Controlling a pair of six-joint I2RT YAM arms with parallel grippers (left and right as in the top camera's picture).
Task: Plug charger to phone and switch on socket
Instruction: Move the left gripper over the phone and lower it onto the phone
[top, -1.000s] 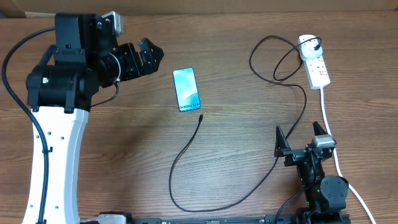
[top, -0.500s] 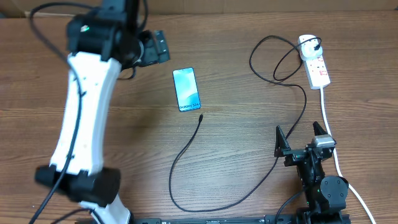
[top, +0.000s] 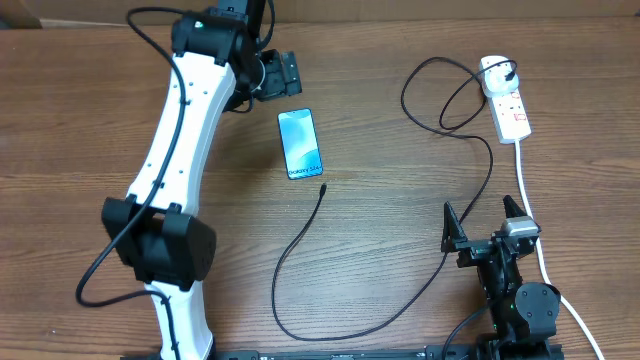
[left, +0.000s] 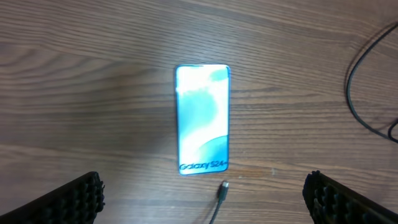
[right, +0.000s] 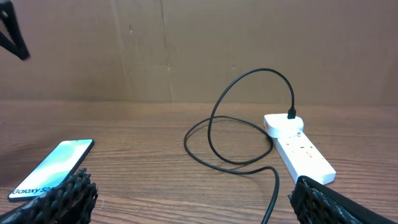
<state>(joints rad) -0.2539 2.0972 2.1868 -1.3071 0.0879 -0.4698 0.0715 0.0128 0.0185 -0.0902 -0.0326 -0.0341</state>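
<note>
The phone (top: 300, 143) lies flat on the table with its cyan screen up; it also shows in the left wrist view (left: 203, 118) and the right wrist view (right: 53, 168). The charger cable (top: 300, 240) loops across the table, its connector tip (top: 323, 187) just below the phone's text end, also seen in the left wrist view (left: 222, 187). The socket (top: 505, 98) is a white power strip at the far right, with a white charger in it (right: 297, 147). My left gripper (top: 287, 75) hovers open above and behind the phone. My right gripper (top: 485, 222) is open near the front right.
The white cord (top: 530, 215) runs from the socket down past my right arm. The left arm's white link (top: 185, 140) stretches across the left of the table. A cardboard wall (right: 186, 50) stands behind the table.
My left arm has swung down and to the right, bringing its gripper from the left of the table to just behind the phone. The right arm, phone and cable have not moved.
</note>
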